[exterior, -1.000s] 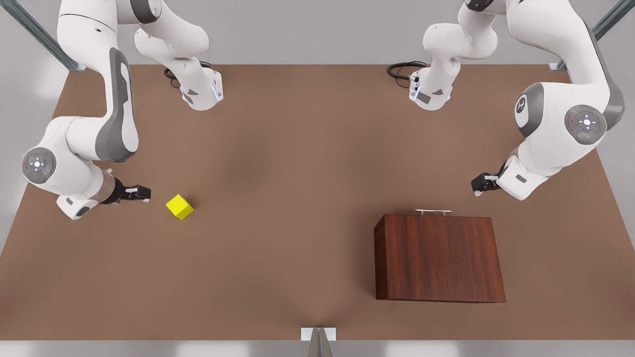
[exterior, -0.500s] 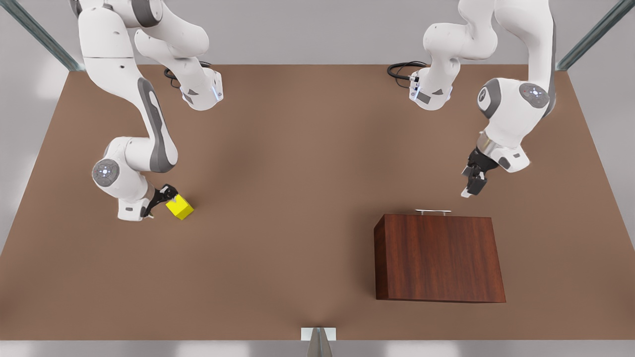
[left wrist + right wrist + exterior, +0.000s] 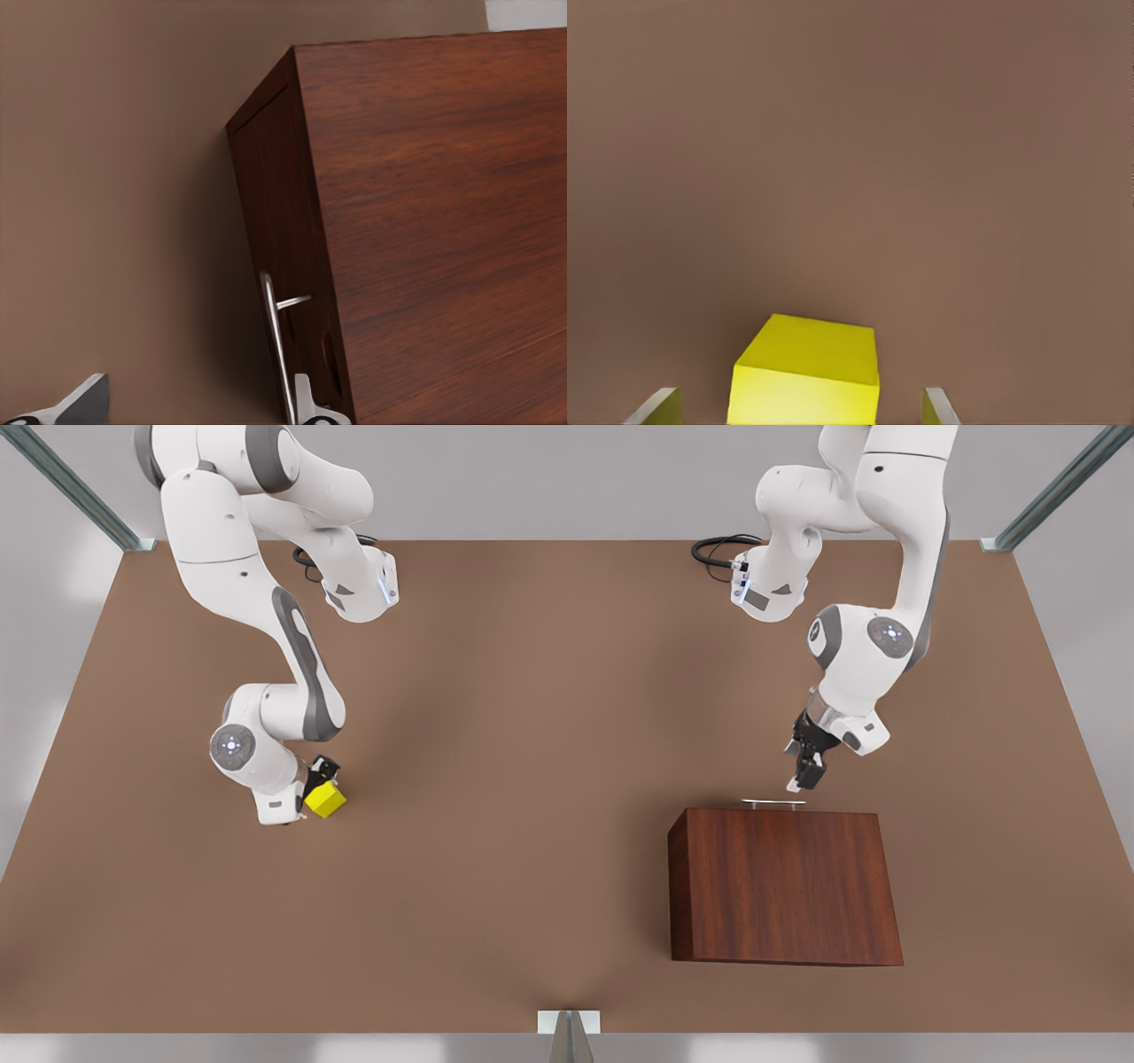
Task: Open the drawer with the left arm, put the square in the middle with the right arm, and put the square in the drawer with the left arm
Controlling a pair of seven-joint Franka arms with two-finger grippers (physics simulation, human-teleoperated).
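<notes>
The square (image 3: 326,800) is a small yellow cube lying on the brown table at the front view's left. My right gripper (image 3: 314,781) hangs over it, open, and in the right wrist view the square (image 3: 806,375) sits between the two fingertips (image 3: 657,409). The drawer is closed in the dark wooden box (image 3: 784,886), its silver handle (image 3: 773,803) on the far side. My left gripper (image 3: 803,778) hovers just above that handle and is open. In the left wrist view the handle (image 3: 275,341) runs close beside one fingertip (image 3: 306,404). The drawer front (image 3: 279,230) is flush with the box.
Both arm bases (image 3: 359,589) (image 3: 769,589) stand at the table's far edge with a black cable (image 3: 718,549). Metal frame posts (image 3: 1045,491) rise at the far corners. A small bracket (image 3: 569,1023) sits at the near edge. Bare tabletop (image 3: 532,762) lies between square and box.
My right gripper swung in from beside the square and now straddles it. My left gripper moved toward the box and down, ending just above the drawer handle.
</notes>
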